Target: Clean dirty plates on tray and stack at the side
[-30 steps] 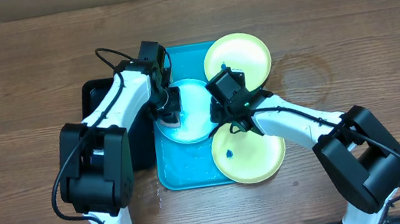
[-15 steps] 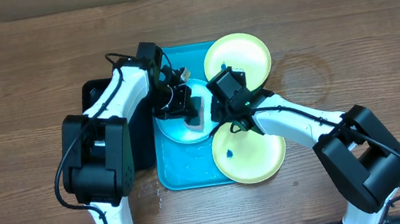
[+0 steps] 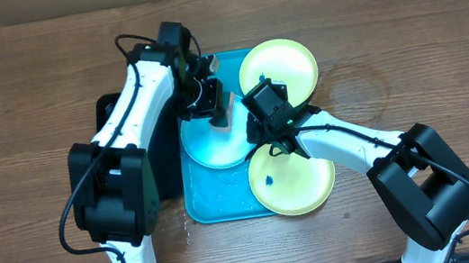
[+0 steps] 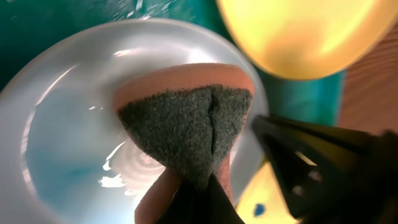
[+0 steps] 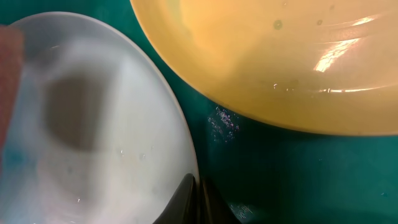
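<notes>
Clamps sponge [image 4: 186,118] in left claw [image 4: 198,196] over cyan plate [image 3: 208,150] in the tray [image 3: 217,203]; pinches its rim with right claw [image 5: 194,196].

Three plates [image 3: 209,148] lie on the tray [image 3: 212,202], two overhanging rightward.

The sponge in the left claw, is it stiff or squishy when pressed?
Probably squishy: the sponge narrows where the left claw pinches it, and its dark scouring face is creased. Likely light, since a pinch at one end carries it. It may glide over the glossy cyan plate.
</notes>
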### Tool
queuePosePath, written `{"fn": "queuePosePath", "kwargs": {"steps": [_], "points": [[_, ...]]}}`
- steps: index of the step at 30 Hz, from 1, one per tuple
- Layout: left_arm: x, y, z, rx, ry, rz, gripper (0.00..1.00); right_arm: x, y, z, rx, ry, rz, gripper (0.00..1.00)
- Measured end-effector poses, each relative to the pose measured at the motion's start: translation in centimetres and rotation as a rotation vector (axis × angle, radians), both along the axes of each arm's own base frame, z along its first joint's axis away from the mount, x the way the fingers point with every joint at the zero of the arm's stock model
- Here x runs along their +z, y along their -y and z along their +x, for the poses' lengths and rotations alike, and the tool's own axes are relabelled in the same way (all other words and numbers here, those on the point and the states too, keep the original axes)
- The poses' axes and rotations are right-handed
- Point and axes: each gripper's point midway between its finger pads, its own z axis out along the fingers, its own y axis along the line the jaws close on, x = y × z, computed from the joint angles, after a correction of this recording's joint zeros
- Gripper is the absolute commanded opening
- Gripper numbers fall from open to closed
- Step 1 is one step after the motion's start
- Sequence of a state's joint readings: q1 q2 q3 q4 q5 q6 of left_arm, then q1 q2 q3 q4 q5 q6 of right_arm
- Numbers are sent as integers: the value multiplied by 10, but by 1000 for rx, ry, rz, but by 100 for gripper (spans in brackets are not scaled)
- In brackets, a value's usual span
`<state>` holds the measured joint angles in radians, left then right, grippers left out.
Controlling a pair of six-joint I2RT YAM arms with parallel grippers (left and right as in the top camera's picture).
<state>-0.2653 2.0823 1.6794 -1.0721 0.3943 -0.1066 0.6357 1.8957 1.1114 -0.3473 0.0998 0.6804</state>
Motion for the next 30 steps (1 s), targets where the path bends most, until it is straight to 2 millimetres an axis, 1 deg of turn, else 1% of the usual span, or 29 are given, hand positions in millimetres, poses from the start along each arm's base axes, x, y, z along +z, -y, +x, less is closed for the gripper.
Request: {"fn": "queuePosePath", "kwargs": {"steps": [5, 10, 15, 19, 21, 22, 23, 26, 30], "points": [[-8, -1, -4, -20, 30, 151, 4, 0, 0, 0, 0, 0, 0, 4], [-13, 0, -6, -18, 71, 287, 4, 0, 0, 0, 1, 0, 0, 4], [-17, -5, -7, 7, 72, 325, 4, 0, 0, 0, 0, 0, 0, 4], [-27, -11, -14, 19, 46, 348, 4, 0, 0, 0, 1, -1, 1, 4], [-32, -12, -16, 22, 43, 353, 4, 0, 0, 0, 2, -2, 2, 4], [-35, -12, -16, 23, 46, 352, 3, 0, -1, 0, 3, -2, 3, 4], [-37, -12, -16, 23, 47, 352, 4, 0, -1, -1, 3, -3, 4, 4], [-48, -14, -20, 25, 42, 356, 4, 0, -1, -1, 4, -4, 5, 4], [-51, -14, -20, 28, 54, 351, 4, 0, -1, -1, 4, -4, 5, 4]]}}
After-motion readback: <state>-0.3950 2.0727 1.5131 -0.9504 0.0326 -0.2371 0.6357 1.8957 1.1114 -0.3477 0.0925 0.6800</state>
